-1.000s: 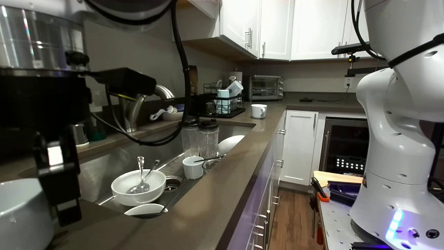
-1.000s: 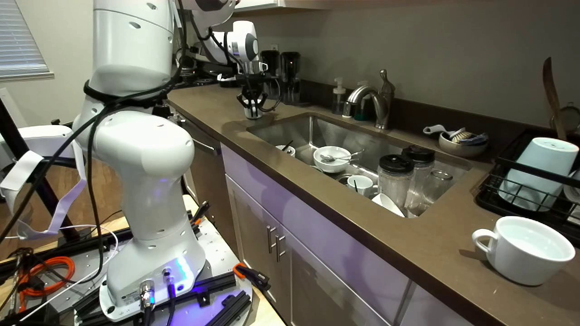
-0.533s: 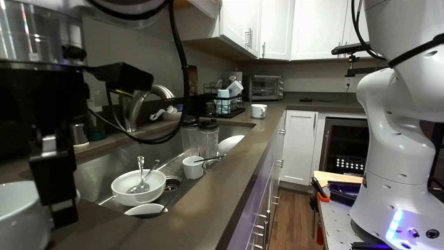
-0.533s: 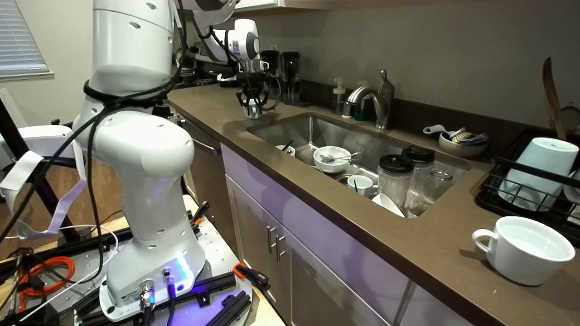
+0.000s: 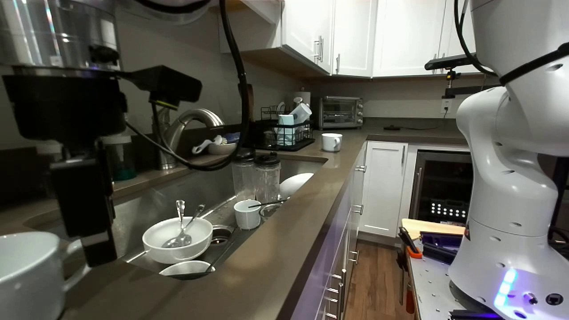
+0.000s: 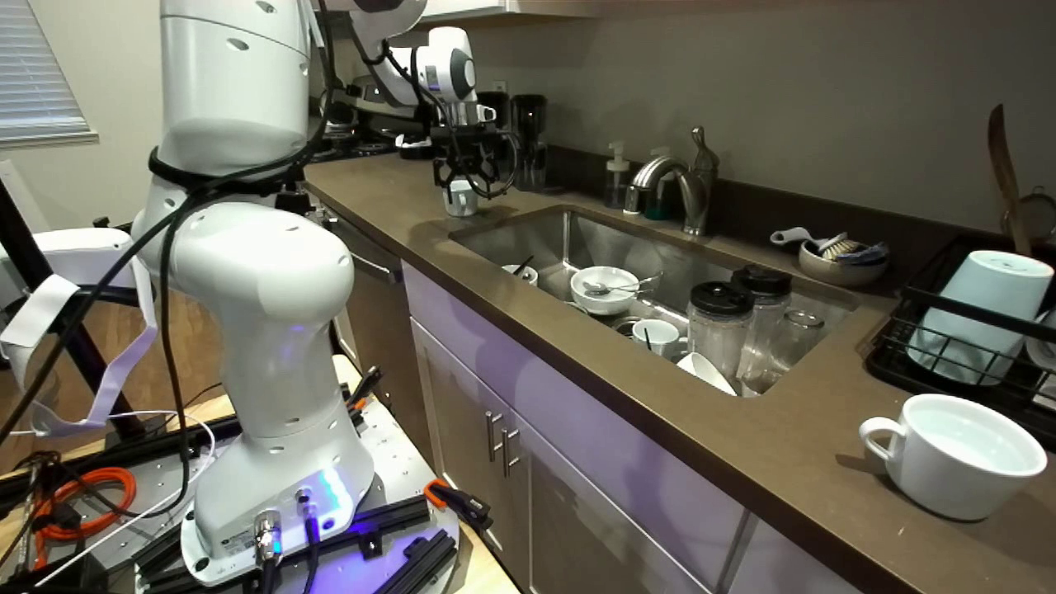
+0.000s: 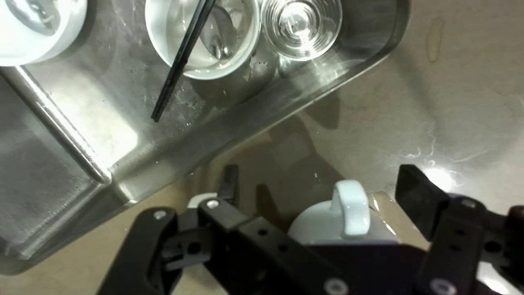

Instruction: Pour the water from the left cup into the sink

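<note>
two fingers (image 7: 421, 196) of the gripper (image 7: 321, 174) are shown wide apart in the wrist view, with the handle (image 7: 356, 211) of a white cup (image 7: 313, 223) between them and a gap on either side of it. most of that cup is hidden there beneath the gripper; in both exterior views it is seen upright on the counter (image 6: 375, 190), below the gripper, and in an exterior view part of its inside (image 5: 24, 249) is shown as well, with its handle near one finger. what it holds cannot be told.

the sink (image 6: 606, 231) is seen just beside the gripper, past the handle. by the wrist view are a spoon (image 7: 219, 35) in a white dish (image 7: 155, 28) and a clear glass (image 7: 301, 24) next to that dish shown; a black stick (image 7: 180, 65) is laid across the dish. by the exterior views alone, a second cup (image 6: 961, 458) is shown on the counter, well apart from the gripper and beyond the sink, along with lidded bottles (image 6: 719, 334) inside the sink and a faucet (image 6: 698, 202) behind it.
</note>
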Robot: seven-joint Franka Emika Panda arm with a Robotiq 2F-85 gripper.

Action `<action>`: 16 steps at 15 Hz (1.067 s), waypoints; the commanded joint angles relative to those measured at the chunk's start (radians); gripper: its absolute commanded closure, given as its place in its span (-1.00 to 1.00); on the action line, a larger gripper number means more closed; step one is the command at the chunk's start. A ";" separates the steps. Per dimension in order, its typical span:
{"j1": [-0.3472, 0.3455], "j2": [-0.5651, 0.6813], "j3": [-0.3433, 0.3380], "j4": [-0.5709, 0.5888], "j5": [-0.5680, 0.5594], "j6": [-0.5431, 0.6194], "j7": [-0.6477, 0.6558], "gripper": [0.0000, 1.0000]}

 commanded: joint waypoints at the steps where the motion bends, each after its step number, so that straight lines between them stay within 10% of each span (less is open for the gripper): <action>1: 0.020 -0.071 -0.024 -0.047 -0.048 -0.027 0.099 -1.00; 16: -0.046 -0.414 -0.060 -0.302 -0.056 -0.049 0.398 -1.00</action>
